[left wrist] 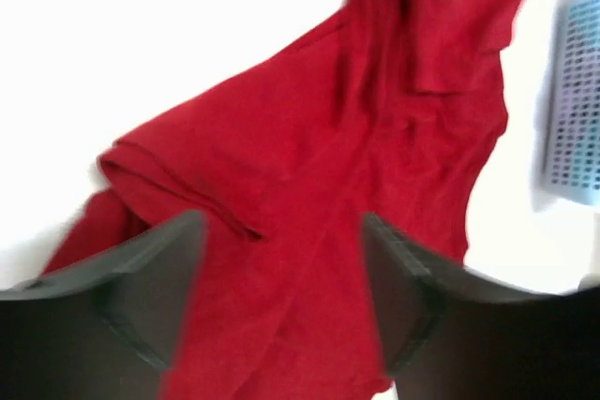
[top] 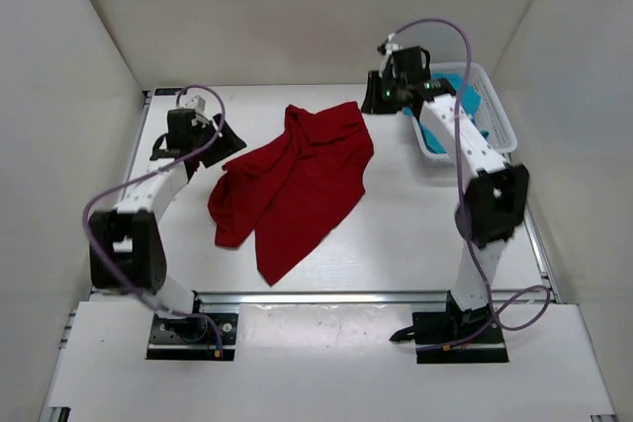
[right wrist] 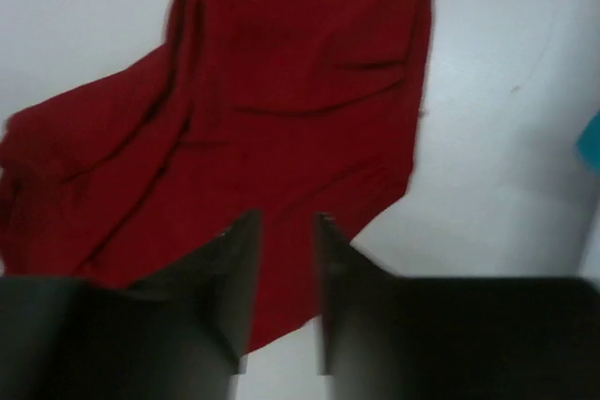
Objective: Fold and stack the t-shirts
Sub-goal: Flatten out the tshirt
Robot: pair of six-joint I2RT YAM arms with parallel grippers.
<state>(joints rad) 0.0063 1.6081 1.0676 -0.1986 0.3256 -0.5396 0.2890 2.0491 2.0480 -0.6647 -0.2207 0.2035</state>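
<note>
Grippers hold nothing. On your left, the bent arm hangs the left gripper, fingers wide apart, beside the red shirt, crumpled mid-table. The right gripper, arm stretched far, fingers narrowly parted, hovers near the basket holding the teal shirt.

Robotics lab test cell: plain white wall panels box in a white table, 2 arms, left arm and right arm, bolted by an aluminium rail, purple cable exposed.

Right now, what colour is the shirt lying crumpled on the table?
The shirt is plain dark red, with no print; the top external view shows it best.
</note>
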